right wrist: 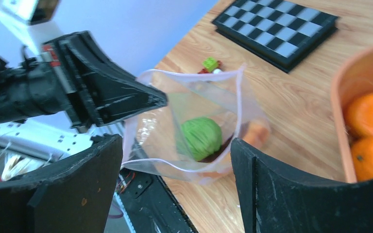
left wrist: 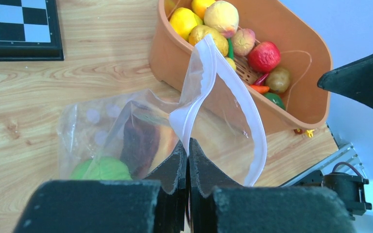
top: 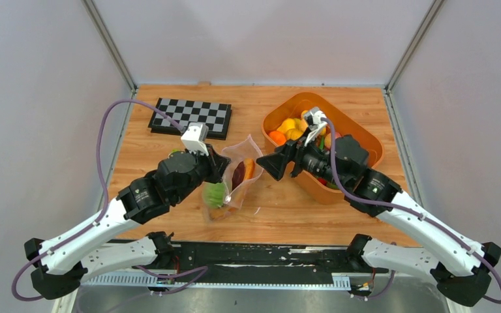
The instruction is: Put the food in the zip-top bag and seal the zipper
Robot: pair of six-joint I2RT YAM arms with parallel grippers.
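Note:
The clear zip-top bag (top: 235,179) stands half upright in the middle of the table, its mouth open toward the right. My left gripper (top: 225,163) (left wrist: 188,143) is shut on the whitish zipper (left wrist: 201,92) at the mouth's edge and holds it up. Inside lie a green fruit (left wrist: 102,170) (right wrist: 201,137), a maroon item and a long orange one beside it. My right gripper (top: 264,164) (right wrist: 175,145) hangs open and empty just in front of the bag's mouth (right wrist: 194,97). More food, among it a red apple (left wrist: 263,56) and oranges (right wrist: 369,114), fills the orange tub.
The orange tub (top: 291,98) stands at the back right, close behind my right arm. A checkerboard (top: 191,117) lies at the back left. Small block toys (right wrist: 210,64) sit on the table behind the bag. The black rail runs along the near edge.

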